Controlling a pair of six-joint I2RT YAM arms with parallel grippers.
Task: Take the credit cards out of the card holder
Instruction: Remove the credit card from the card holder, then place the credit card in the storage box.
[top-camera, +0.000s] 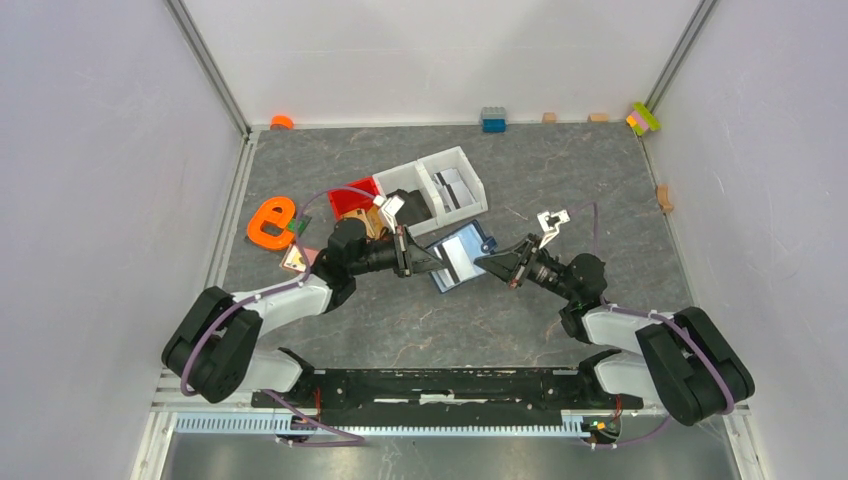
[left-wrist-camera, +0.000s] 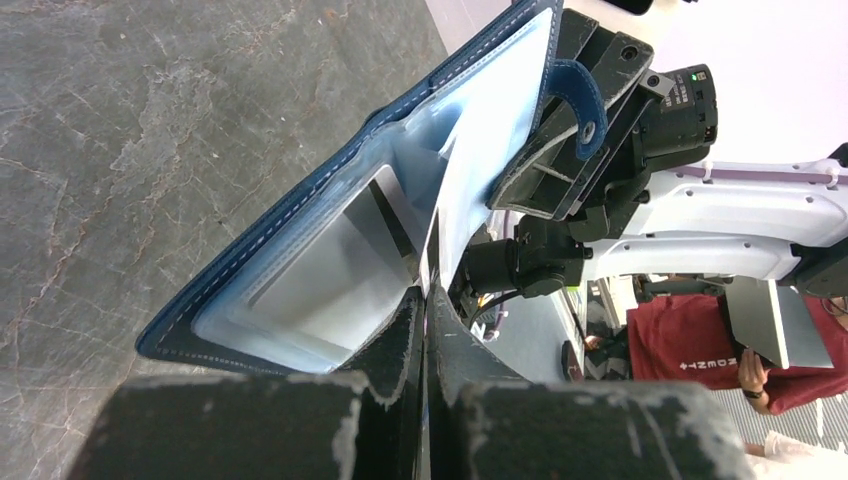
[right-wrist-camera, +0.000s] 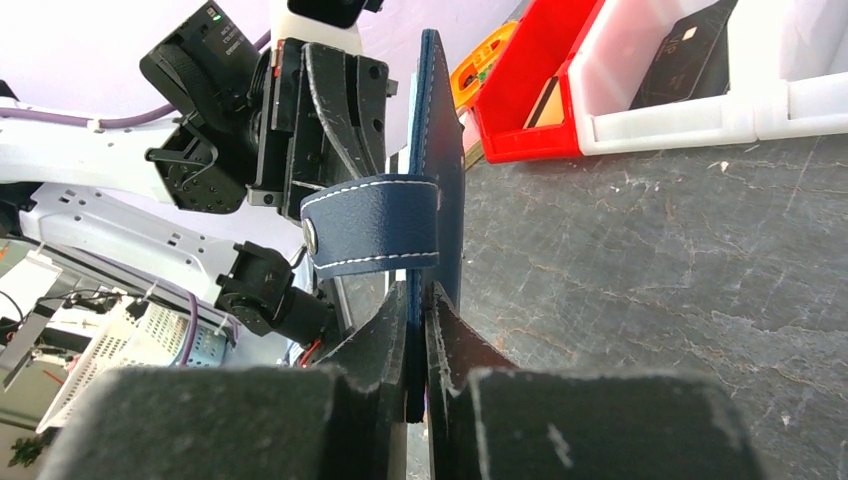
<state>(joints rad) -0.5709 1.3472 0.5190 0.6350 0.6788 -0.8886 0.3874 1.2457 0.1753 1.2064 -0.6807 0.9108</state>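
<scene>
We see the card holder open at the centre of the top view, held up over the counter between the two arms. The left tool is closed tight on a thin inner edge of the holder. The right tool is pinched on the navy outer cover, just below the strap tab. In the left wrist view a light card with a dark stripe sits in the pale blue pocket.

We judge that the step in hand is to free this card. To do it well, one tool should hold the holder firm while the other lets go and takes the card by its exposed edge. The pull should go along the pocket and not across it, so that the plastic does not bend or tear. The white bin in the upper middle, where light striped cards lie, looks like the place for it.

Some things we cannot tell: whether the left tool pinches only the pocket flap or also a card's edge, how many cards are inside, and how deep the light card sits. In the top view the fingers of both tools can be seen at the holder's edges.
</scene>
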